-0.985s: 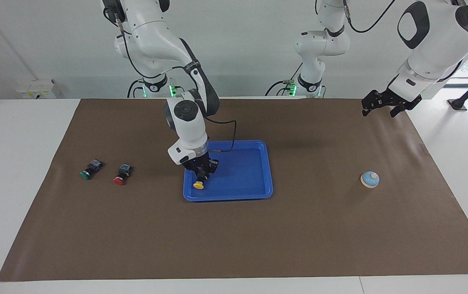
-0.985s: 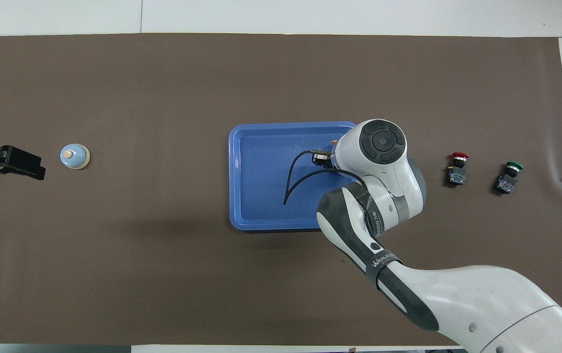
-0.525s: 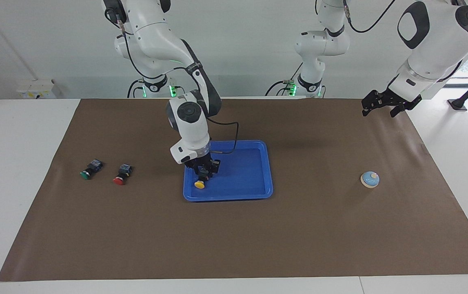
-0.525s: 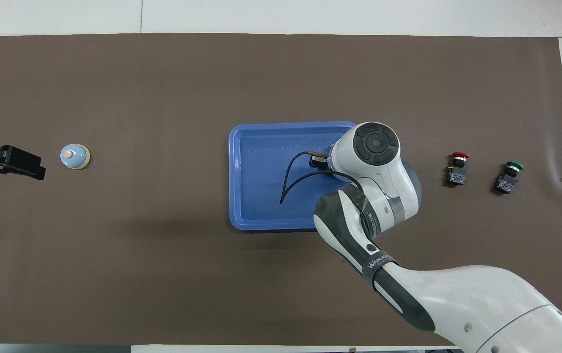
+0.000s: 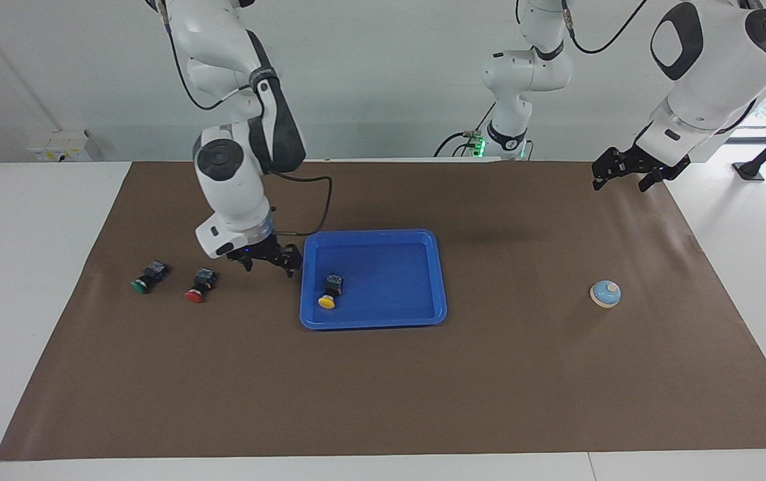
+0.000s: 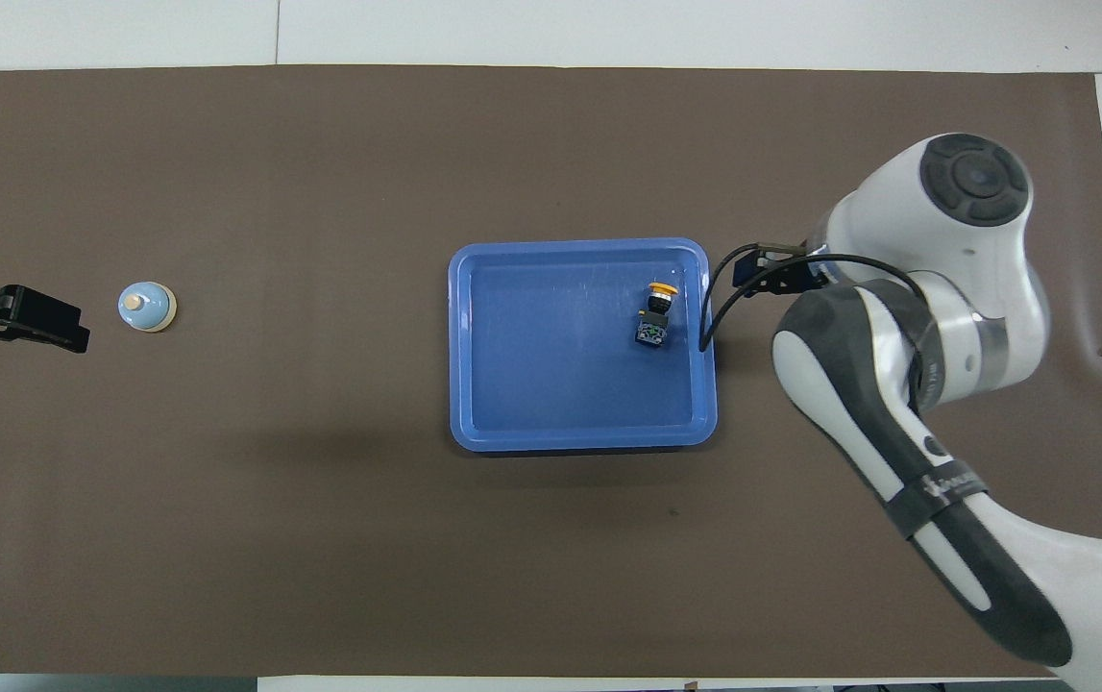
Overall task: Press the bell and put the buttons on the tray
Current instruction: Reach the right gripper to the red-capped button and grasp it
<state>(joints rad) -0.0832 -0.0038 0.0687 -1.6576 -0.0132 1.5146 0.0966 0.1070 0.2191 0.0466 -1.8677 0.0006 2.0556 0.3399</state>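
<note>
Facing view, mid-frame: shallow bright-blue plastic tray point(image 5: 372, 325) with raised rim, rounded corners. One push-button switch, the yellow-capped button point(image 5: 328, 294), lies on its side inside the tray, in the part toward the right arm's end, cap pointing away from the robots.

Right gripper point(image 5: 269, 267) hangs low over the mat just outside the tray rim, between the tray and the red-capped button point(image 5: 198, 286). Fingers spread apart, nothing between them.

Left gripper point(image 5: 620, 186) waits in the upper corner of the frame, over the mat's edge at its own end. Fingers apart, empty.

Green-capped button point(image 5: 148, 277) lies just beside the red one, both on their sides on the mat toward the right arm's end, well apart from the tray. Small light-blue dome bell point(image 5: 605, 293) with cream base stands upright at the left arm's end, alone.

Step in hand, as judged: fetch the red button, the closer of the two.
- Come down over the blocky black-and-blue body, not the round cap; the cap looks likely to slip.
- Turn the wrist so the fingers straddle the body's short width.
- Keep clear of the green neighbour while closing.
- Lift over the rim; set it apart from the yellow one.

Surface: matte brown paper-like mat point(image 5: 383, 387), faint creases near its ends, laid on a white table point(image 5: 22, 267). Plain pale wall at the top of the frame, cables running to the arm bases.
</note>
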